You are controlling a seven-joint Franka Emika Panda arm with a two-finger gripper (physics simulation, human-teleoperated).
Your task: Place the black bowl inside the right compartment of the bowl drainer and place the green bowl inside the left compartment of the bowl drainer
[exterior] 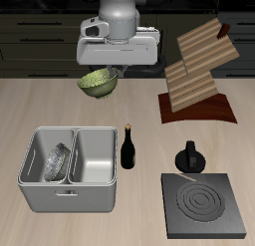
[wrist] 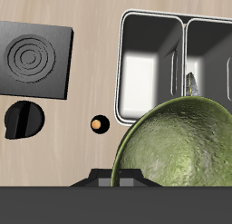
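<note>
In the exterior view the gripper hangs high in the upper middle of the frame, closed on the rim of the green bowl, while the black bowl already leans in one well of the bowl drainer at lower left; the wine bottle just beside the drainer's free well could be knocked on the way down. In the wrist view the tilted green bowl covers much of the drainer, so misjudging the middle wall looks the likelier fault, whereas the stove plate and its black knob sit well clear.

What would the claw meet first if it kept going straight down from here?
Probably bare table behind the bowl drainer; the green bowl the claw holds would touch first, though depth is unclear.
</note>
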